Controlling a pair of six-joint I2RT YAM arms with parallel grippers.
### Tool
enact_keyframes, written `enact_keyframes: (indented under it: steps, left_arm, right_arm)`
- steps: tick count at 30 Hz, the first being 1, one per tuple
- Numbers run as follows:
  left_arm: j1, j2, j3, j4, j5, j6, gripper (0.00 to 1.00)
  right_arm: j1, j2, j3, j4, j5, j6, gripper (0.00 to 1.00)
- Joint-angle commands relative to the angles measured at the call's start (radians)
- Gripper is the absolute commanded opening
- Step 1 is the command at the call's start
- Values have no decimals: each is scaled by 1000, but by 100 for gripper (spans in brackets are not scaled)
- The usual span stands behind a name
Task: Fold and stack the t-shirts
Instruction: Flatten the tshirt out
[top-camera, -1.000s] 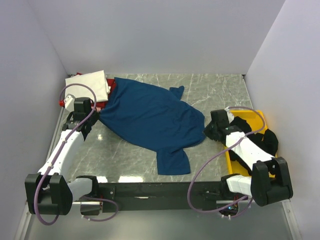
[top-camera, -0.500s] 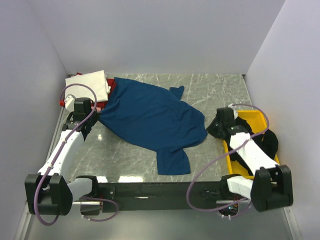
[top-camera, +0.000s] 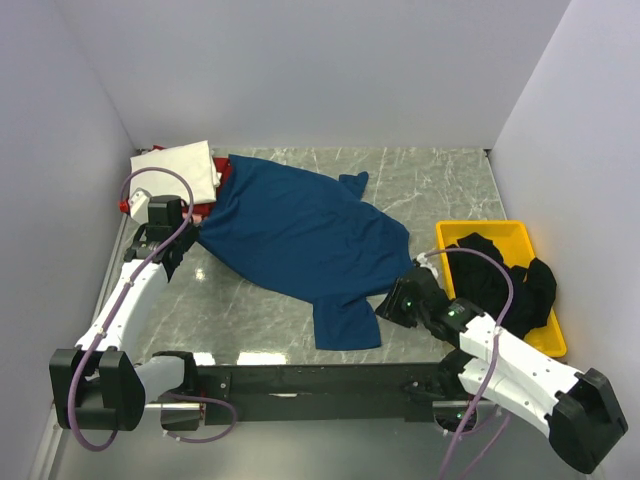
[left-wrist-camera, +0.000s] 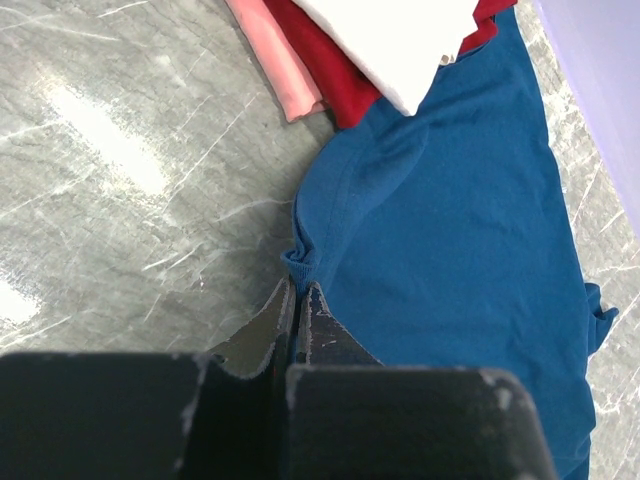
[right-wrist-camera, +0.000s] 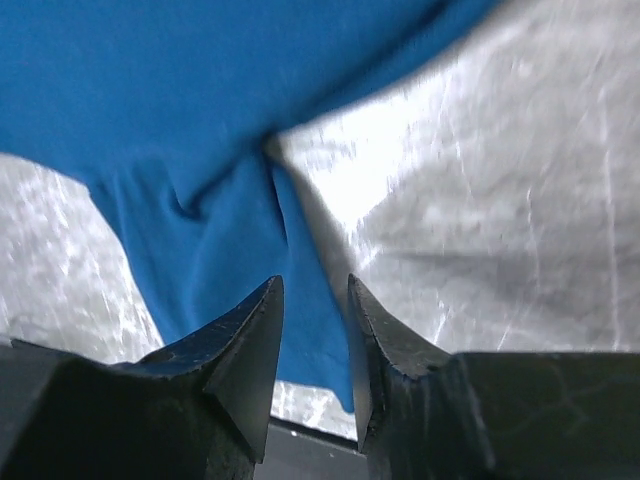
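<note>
Wrist views add what the top view lacks: my left hand (left-wrist-camera: 298, 292) is pinched closed on the blue tee's (top-camera: 300, 235) edge, and a pink fold (left-wrist-camera: 280, 60) lies beside the red tee (left-wrist-camera: 335, 75), which sits under the cream tee (top-camera: 180, 170). My right hand (right-wrist-camera: 312, 330) hangs over the blue sleeve, fingers slightly parted, gripping nothing. From above I count four tees. The blue one is spread mid-counter (top-camera: 440, 190). The black tee (top-camera: 535, 285) is bunched in the tray (top-camera: 480, 228), its shape unreadable.

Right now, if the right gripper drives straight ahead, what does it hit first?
Probably the dark blue t-shirt, its sleeve lying dead ahead of the right gripper's parted fingers; the gap is hard to judge.
</note>
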Motion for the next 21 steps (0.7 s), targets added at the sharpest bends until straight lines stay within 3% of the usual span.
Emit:
enact_keyframes:
  steps: [1,16,19,20,21]
  left_arm:
    - [3,-14,33,11,-8,17,1]
    - [3,-17,16,19,-5,19,1]
    - [3,-14,16,20,-3,19,1]
    - [3,-14,16,19,-3,19,1]
    - [3,-11,16,19,-5,20,1]
  right_arm:
    - [48,-25,-30,2,22,71,40]
    - [266,-82,-132,-30,68,220,38]
    - [282,-68,-128,-23,57,226,15]
    - [288,-69,-111,-35,57,226,0]
    - [296,-82,-97,-55,63,226,0]
